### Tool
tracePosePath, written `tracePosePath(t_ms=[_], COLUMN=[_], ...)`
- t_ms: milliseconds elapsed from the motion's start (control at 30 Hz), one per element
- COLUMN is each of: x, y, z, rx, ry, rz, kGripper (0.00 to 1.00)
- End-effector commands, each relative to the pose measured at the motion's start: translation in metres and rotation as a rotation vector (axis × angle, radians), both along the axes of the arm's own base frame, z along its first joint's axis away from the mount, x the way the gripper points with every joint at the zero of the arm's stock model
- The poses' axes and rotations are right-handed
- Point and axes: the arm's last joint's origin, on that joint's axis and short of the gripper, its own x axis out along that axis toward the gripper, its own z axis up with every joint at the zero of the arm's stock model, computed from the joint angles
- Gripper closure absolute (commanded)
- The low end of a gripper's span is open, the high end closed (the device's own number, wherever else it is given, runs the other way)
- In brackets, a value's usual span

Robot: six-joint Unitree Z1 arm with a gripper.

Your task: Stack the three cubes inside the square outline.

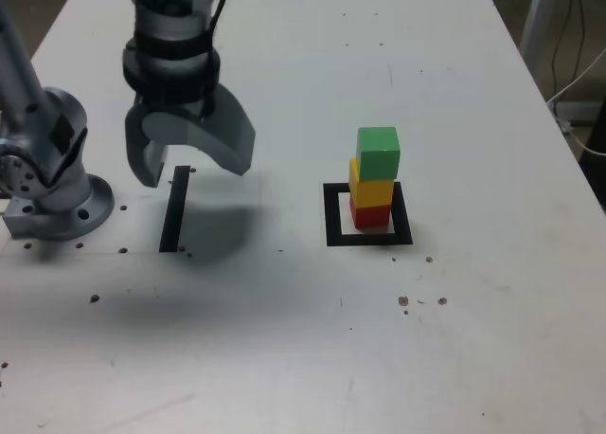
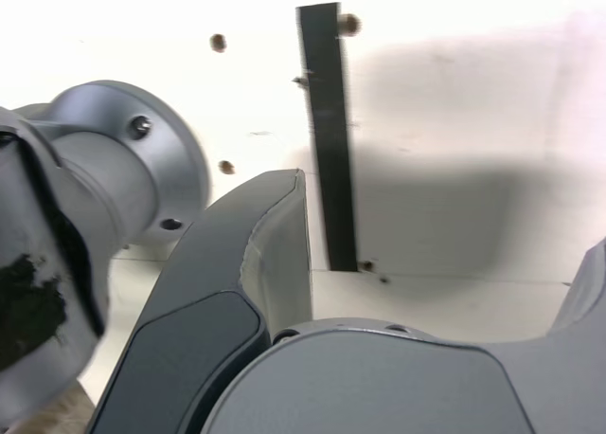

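1. cubes, all three in one stack, stand well apart from my gripper (image 1: pixel 194 175), whose jaws are spread wide with bare space between them; i hold nothing.
2. my jaws hang above the white table (image 1: pixel 511 301), and a soft shadow falls on it beneath me. in the exterior view i am on the left side, near the black strip (image 1: pixel 174 209).
3. in the wrist view, one finger (image 2: pixel 279 254) shows almost whole, while the other is cut off by the picture's edge. the strip's long edges run in the view beyond my fingers.
4. the round grey arm base (image 1: pixel 62 211) is the solid thing near me, at the exterior view's left edge. between me and the stack lies a stretch of open tabletop.
5. the stack is to the exterior view's right of my jaws. the red cube (image 1: pixel 370 217) is at the bottom, the yellow cube (image 1: pixel 371 186) in the middle, the green cube (image 1: pixel 379 153) on top.
6. the green one looks shifted a little toward the exterior view's right over the yellow one. the stack is upright.
7. the square outline (image 1: pixel 333 216) frames the red one, with some white interior showing beside it.
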Motion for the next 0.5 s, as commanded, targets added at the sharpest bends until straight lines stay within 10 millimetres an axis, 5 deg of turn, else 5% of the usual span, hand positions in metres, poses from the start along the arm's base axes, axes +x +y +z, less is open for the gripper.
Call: tracePosePath(t_ms=[0,467], x=[-0.0051,-0.0133], y=[0.0009,0.0040], z=[-0.0021,-0.0029], rx=[-0.001,0.015], ry=[0.000,-0.031], rz=[0.007,0.026], kGripper=[0.01,0.01])
